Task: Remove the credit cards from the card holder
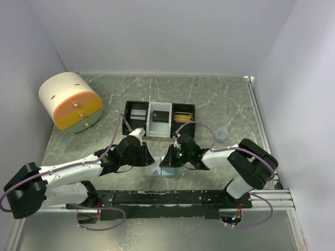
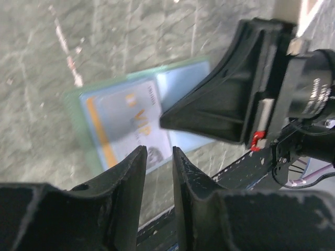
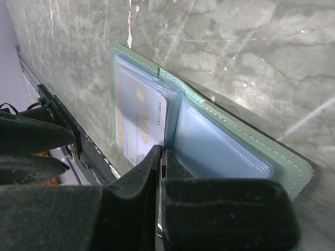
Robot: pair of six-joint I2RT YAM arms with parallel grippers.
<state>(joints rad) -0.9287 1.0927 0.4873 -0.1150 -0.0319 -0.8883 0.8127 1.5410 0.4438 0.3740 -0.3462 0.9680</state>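
The card holder [image 1: 159, 172] lies open on the table near the front edge, pale blue inside with a sage-green rim. It shows in the left wrist view [image 2: 175, 83] and the right wrist view [image 3: 225, 149]. A pale credit card [image 2: 125, 120] marked VIP with an orange stripe sits in its left panel, and also shows in the right wrist view [image 3: 138, 117]. My right gripper [image 3: 160, 152] is shut, its tips at the fold beside the card's edge. I cannot tell whether it pinches anything. My left gripper [image 2: 156, 152] hovers over the holder's back left part, slightly open and empty.
A black-and-white three-compartment tray [image 1: 159, 119] stands behind the grippers. A round cream-and-orange drawer unit [image 1: 70, 100] is at the back left. A small clear cup [image 1: 222, 135] sits right of the tray. A black rail [image 1: 172, 197] runs along the front edge.
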